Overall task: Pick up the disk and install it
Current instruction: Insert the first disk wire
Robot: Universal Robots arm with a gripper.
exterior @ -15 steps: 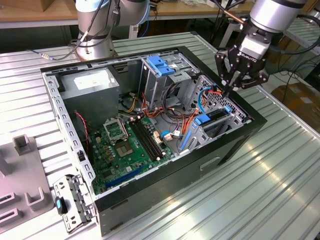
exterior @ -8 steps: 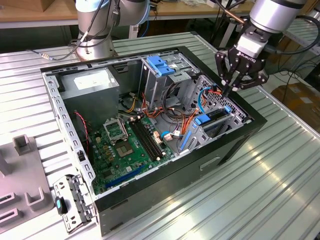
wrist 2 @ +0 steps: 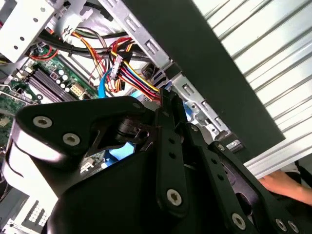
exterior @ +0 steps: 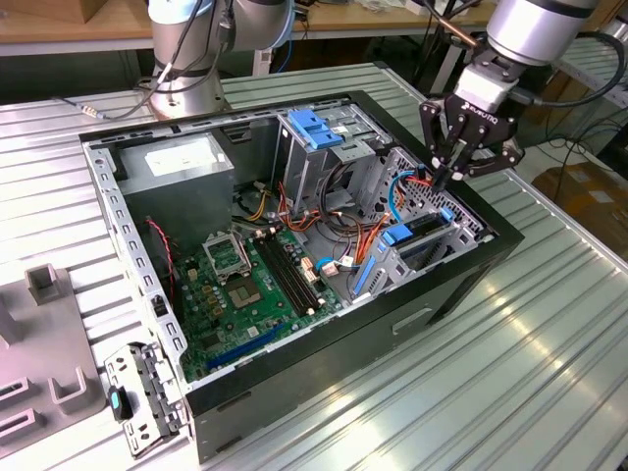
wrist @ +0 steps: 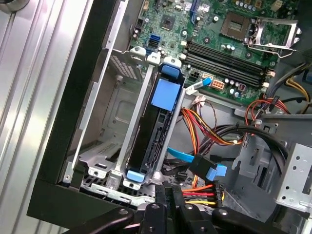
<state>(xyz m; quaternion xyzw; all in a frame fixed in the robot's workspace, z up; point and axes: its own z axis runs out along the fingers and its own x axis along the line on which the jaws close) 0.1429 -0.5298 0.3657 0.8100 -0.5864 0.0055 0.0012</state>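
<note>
The arm comes down from above with its wrist pointing straight down, and the claw (exterior: 444, 182) points into the open computer case (exterior: 294, 392) at the exterior view's right. Its fingers are nearly closed with a cable between them. One disk (wrist: 155, 127) stands on edge in its bay, between blue rails. One green board (exterior: 245, 289) lies flat inside. The case rests on a ribbed metal surface (exterior: 510, 373).
</note>
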